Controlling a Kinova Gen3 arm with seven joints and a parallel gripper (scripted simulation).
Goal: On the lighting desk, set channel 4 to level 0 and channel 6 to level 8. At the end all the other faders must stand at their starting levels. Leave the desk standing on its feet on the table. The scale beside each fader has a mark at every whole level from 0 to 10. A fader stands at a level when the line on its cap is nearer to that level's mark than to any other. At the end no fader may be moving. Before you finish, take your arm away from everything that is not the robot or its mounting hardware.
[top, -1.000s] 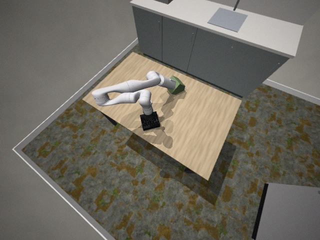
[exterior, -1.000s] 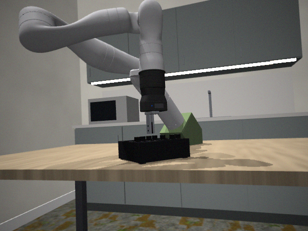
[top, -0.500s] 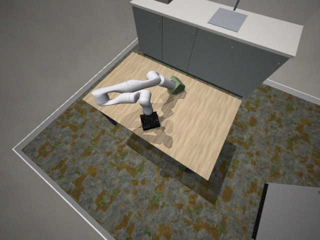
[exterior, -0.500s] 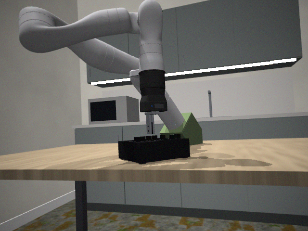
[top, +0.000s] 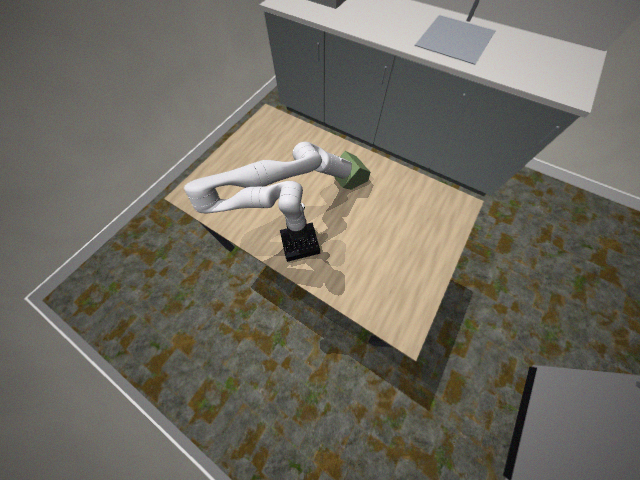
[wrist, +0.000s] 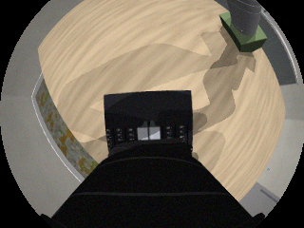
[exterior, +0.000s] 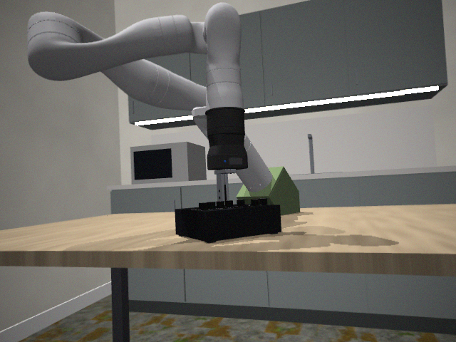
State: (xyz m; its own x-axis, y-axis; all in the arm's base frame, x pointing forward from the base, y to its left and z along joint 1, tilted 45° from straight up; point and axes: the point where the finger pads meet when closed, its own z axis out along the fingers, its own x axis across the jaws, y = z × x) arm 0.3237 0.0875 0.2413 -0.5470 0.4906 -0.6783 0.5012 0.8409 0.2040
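Observation:
The lighting desk [top: 299,243] is a small black box standing flat on the wooden table near its left front edge. It also shows in the side view [exterior: 228,221] and in the wrist view [wrist: 147,120]. Several black fader caps [exterior: 231,202] stick up in a row along its top. My gripper [exterior: 221,197] points straight down over the desk with its fingers shut and empty, the tips down among the caps left of the row's middle. In the wrist view the fingertips [wrist: 150,132] cover the middle faders. I cannot read the scale marks or cap lines.
A green house-shaped block [top: 354,169] holds the arm's base at the table's back. It also shows in the side view [exterior: 281,189]. Grey cabinets with a counter and sink [top: 454,38] stand behind the table. A microwave [exterior: 165,162] sits on the counter.

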